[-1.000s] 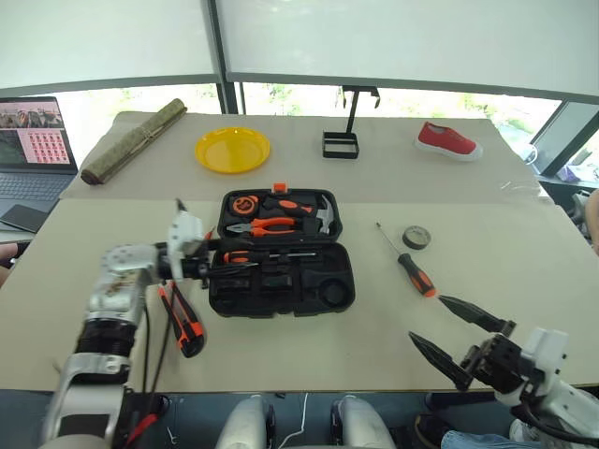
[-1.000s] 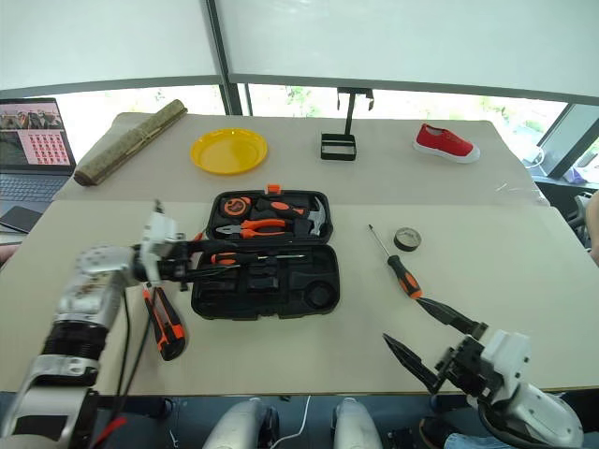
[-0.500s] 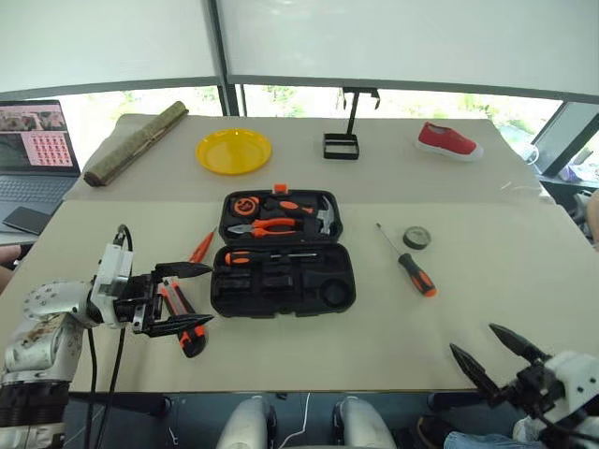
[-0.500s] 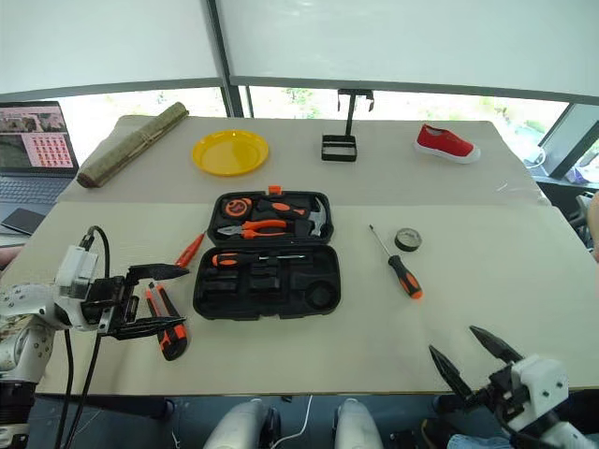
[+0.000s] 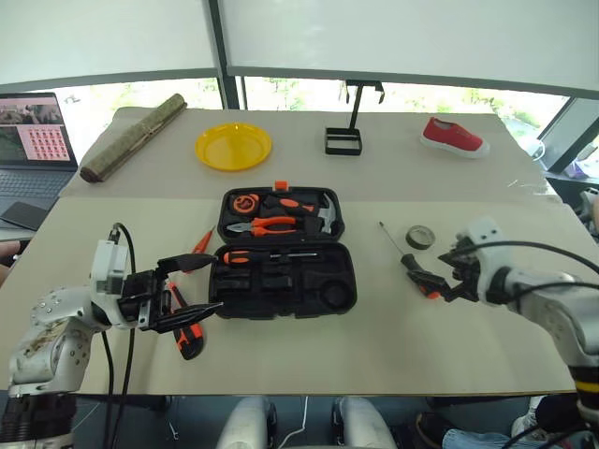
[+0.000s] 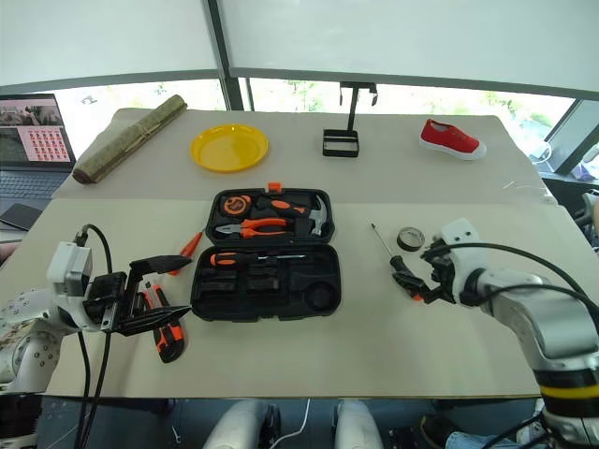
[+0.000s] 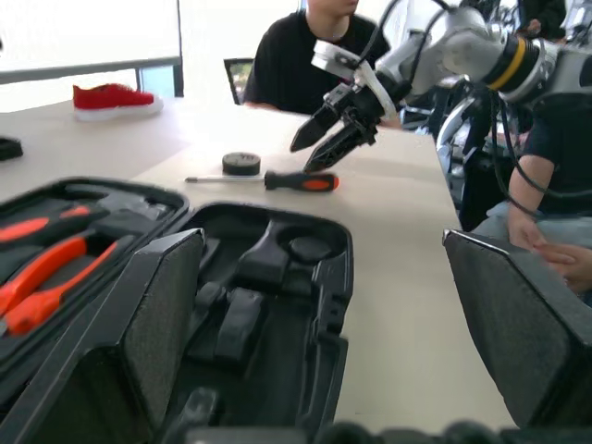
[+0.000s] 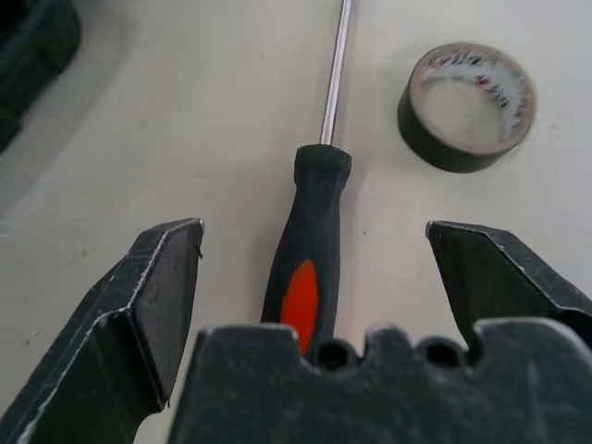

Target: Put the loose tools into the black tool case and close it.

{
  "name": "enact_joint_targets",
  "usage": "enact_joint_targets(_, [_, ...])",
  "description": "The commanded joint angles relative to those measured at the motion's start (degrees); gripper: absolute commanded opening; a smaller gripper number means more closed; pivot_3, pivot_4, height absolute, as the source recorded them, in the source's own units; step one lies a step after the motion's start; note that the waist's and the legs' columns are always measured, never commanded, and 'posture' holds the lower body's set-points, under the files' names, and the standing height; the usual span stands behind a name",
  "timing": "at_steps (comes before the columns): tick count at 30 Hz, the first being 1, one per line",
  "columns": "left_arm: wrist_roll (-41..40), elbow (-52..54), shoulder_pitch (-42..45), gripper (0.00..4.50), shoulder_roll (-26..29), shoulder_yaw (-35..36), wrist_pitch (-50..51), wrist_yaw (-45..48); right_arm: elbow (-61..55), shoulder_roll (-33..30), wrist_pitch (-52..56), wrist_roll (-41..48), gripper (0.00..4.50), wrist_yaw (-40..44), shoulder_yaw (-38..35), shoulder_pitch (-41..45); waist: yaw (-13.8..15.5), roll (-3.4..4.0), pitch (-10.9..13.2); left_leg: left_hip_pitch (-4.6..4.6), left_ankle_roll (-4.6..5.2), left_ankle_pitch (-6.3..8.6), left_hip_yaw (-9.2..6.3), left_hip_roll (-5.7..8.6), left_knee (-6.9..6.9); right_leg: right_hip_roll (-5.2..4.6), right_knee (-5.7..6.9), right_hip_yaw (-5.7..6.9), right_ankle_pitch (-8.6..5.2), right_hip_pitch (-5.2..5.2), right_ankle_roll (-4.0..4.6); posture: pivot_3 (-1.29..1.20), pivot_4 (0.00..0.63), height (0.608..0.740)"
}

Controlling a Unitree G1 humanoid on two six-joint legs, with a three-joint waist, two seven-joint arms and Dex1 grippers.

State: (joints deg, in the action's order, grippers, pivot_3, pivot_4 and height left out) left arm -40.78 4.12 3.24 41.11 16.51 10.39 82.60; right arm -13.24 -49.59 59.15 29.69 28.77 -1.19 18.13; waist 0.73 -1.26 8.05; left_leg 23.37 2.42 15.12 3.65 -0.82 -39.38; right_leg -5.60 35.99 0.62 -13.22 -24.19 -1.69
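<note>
The black tool case (image 5: 281, 281) lies open mid-table, with one orange-black screwdriver (image 5: 270, 254) in its front half. My left gripper (image 5: 211, 283) hangs open and empty at the case's left edge, above the utility knife (image 5: 188, 335). The slim orange tester pen (image 5: 201, 243) lies just beyond it. Right of the case, my right gripper (image 6: 423, 275) is open, with its fingers (image 8: 153, 296) on either side of the second screwdriver's handle (image 8: 310, 268). It does not grip the handle. The dark tape roll (image 5: 419, 237) sits just past that screwdriver (image 7: 296, 181).
Pliers (image 5: 267, 225) and a hammer (image 5: 325, 216) sit in the case's far half. At the back stand a yellow plate (image 5: 234, 147), a rolled-up mat, a black wire stand (image 5: 343, 140) and a red shoe (image 5: 454, 136). A laptop (image 5: 33, 140) is far left. A person (image 7: 305, 65) sits beyond the table.
My left gripper has pulled back from the case's left edge and opened wide. My right gripper has swung from the table's front edge forward over the loose screwdriver's handle.
</note>
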Motion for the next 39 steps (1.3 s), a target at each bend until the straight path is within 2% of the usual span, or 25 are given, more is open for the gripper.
enact_joint_targets(1, [0.45, 0.65, -0.75, 4.5, 0.58, 1.31, -2.06, 0.59, 0.47, -0.55, 3.92, -2.24, 3.46, -0.45, 2.01, 2.56, 0.01, 0.0, 0.0, 0.07, 0.01, 0.0, 0.0, 0.01, 0.0, -0.02, -0.06, 0.03, 0.02, -0.02, -0.03, 0.0, 0.15, 0.74])
enact_joint_targets(8, [0.57, 1.12, -2.35, 4.5, 0.96, 2.24, -2.99, 0.06, -0.27, -1.03, 2.0, -2.95, 1.07, 1.89, -0.29, 1.59, -0.19, 0.0, 0.0, 0.07, 0.04, 0.02, 0.02, 0.0, 0.0, 0.0, -0.12, 0.02, 0.05, 0.0, -0.09, 0.0, 0.15, 0.74])
enact_joint_targets(9, [0.62, 1.04, -2.49, 4.5, 1.03, 2.31, -3.1, 0.05, -0.13, -1.3, 0.9, -3.39, 0.94, 2.41, -0.59, 1.19, -0.21, 0.0, 0.0, 0.05, 0.04, 0.02, 0.02, -0.01, 0.0, 0.01, -0.11, 0.02, 0.05, 0.0, -0.09, 0.0, 0.15, 0.74])
enact_joint_targets(12, [0.86, 0.98, -2.8, 4.5, 1.03, 2.44, -3.45, -0.29, 0.01, -2.18, -4.85, -4.1, 0.94, 5.74, -1.55, -0.11, -0.18, 0.0, 0.0, 0.06, 0.04, 0.02, 0.02, -0.01, 0.0, 0.02, -0.1, 0.02, 0.05, 0.0, -0.09, 0.0, 0.15, 0.74])
enact_joint_targets(15, [0.65, 1.15, -3.21, 4.5, 0.91, 3.12, -3.61, -1.18, -1.26, -2.35, -14.94, -3.34, 0.94, 11.74, -5.17, 0.04, -0.21, 0.0, 0.01, 0.05, 0.04, 0.02, 0.03, -0.01, 0.0, 0.03, -0.11, 0.0, 0.05, 0.0, -0.09, 0.0, 0.15, 0.74])
enact_joint_targets(19, [0.11, 1.85, -4.99, 4.5, 1.39, 4.62, -3.45, -1.38, -5.59, -4.9, -23.48, -1.15, 0.94, 22.87, -5.42, 3.12, -0.5, 0.0, 0.01, 0.0, 0.04, 0.02, 0.03, -0.04, 0.0, 0.09, -0.09, -0.02, 0.05, 0.01, -0.09, 0.0, 0.15, 0.74])
enact_joint_targets(21, [0.44, 1.86, -6.12, 4.5, 1.36, 5.23, -3.73, -1.52, -6.76, -3.88, -24.69, -0.56, 0.94, 27.45, -1.03, 7.86, -1.04, 0.0, 0.02, -0.02, 0.04, 0.02, 0.04, -0.08, 0.0, 0.11, -0.08, -0.03, 0.05, 0.01, -0.08, 0.0, 0.15, 0.74])
enact_joint_targets(24, [1.68, 1.11, -7.94, 4.5, 1.06, 5.39, -5.02, -1.49, -4.51, -0.82, -26.88, -6.81, 0.94, 32.07, 10.68, 15.73, -1.79, -0.05, 0.02, -0.16, 0.03, 0.02, 0.03, -0.16, 0.0, 0.2, -0.06, -0.06, 0.11, 0.05, 0.03, 0.0, 0.15, 0.74])
enact_joint_targets(29, [3.4, 0.36, -10.12, 4.5, 0.38, 5.51, -6.78, -2.3, 6.78, 6.21, -31.27, -19.75, 0.94, 36.35, 26.93, 26.23, -1.49, -0.12, 0.06, -0.15, -0.02, -0.01, 0.04, -0.13, 0.0, 0.17, 0.04, -0.04, 0.09, -0.02, 0.11, 0.0, 0.15, 0.74])
enact_joint_targets(33, [3.63, 1.61, -11.22, 4.5, -0.09, 5.2, -7.09, -3.23, 14.14, 9.76, -34.84, -26.73, 0.94, 37.42, 32.51, 30.71, -0.97, -0.1, 0.1, -0.01, -0.04, -0.02, 0.03, -0.06, -0.08, 0.04, 0.04, 0.07, 0.12, -0.06, 0.06, 0.0, 0.15, 0.74])
enact_joint_targets(39, [3.67, 2.63, -11.95, 4.5, -0.06, 4.9, -7.03, -3.98, 19.54, 13.4, -37.41, -32.29, 0.94, 38.6, 35.3, 33.3, -1.25, -0.11, 0.1, -0.05, -0.04, -0.01, 0.03, -0.07, -0.11, 0.02, 0.08, 0.09, 0.13, -0.05, 0.06, 0.0, 0.15, 0.74])
